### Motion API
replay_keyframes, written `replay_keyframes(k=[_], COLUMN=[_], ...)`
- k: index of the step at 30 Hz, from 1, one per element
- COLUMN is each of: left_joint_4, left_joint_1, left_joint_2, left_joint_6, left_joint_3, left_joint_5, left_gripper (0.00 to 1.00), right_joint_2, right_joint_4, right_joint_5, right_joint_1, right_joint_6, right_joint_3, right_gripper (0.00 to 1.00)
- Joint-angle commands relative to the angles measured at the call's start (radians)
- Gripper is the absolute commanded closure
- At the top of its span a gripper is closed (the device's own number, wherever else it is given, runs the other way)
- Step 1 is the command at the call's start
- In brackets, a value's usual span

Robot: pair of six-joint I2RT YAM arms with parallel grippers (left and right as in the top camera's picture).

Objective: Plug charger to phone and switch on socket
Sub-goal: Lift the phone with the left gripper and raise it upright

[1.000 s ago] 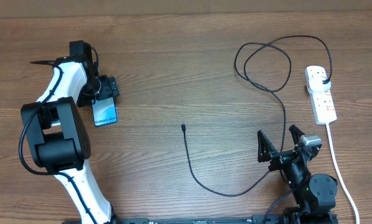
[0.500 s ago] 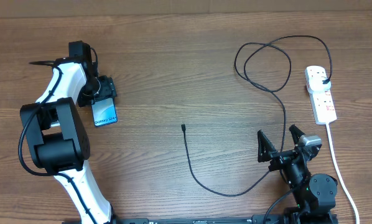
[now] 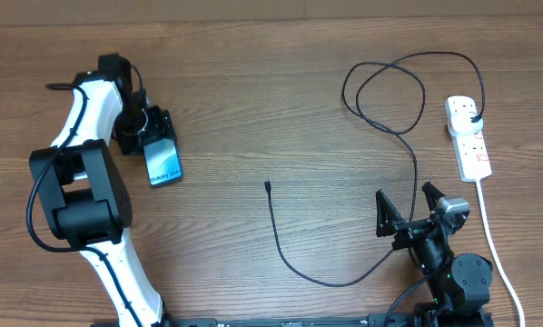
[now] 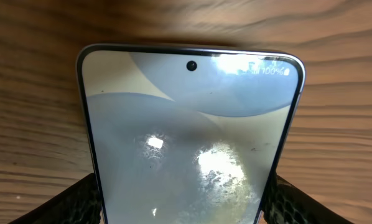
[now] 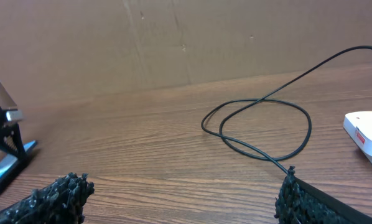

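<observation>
The phone [image 3: 163, 163] lies at the left of the table, light blue screen up, and fills the left wrist view [image 4: 189, 143]. My left gripper [image 3: 149, 128] is shut on the phone's far end, a finger on each long edge. The charger is a long black cable [image 3: 281, 238] with its connector tip [image 3: 267, 186] near the table's middle and its loop [image 5: 260, 127] at the back right; its plug [image 3: 472, 116] sits in the socket. The socket [image 3: 468, 138] is a white power strip at the far right. My right gripper [image 3: 409, 211] is open and empty near the front edge.
The strip's thick white cord [image 3: 489, 236] runs toward the front right past my right arm. A cardboard wall [image 5: 173, 43] stands behind the table. The wooden tabletop [image 3: 253, 109] lies between the two arms.
My left gripper has swung the phone's free end to the right and a little forward; the phone now lies more slanted. The right arm, the cable and the socket have not moved.
</observation>
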Motion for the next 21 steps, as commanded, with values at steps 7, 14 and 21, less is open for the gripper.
replay_keyframes(k=[7, 14, 21], left_joint_4=[-0.002, 0.055, 0.105], left_joint_1=[-0.03, -0.068, -0.105], left_joint_2=[0.001, 0.001, 0.001], left_joint_6=[-0.005, -0.034, -0.199], left_joint_3=[0.085, 0.085, 0.085], left_joint_5=[0.244, 0.49, 0.609], left_gripper=[0.29, 0.3, 0.29], right_joint_2=[-0.01, -0.01, -0.01], right_joint_4=[0.005, 0.005, 0.005], right_joint_5=[-0.001, -0.001, -0.001], right_joint_1=[0.004, 0.004, 0.004], right_joint_6=[-0.001, -0.001, -0.001], right_joint_3=[-0.004, -0.004, -0.004], right_gripper=[0.0, 0.0, 0.0])
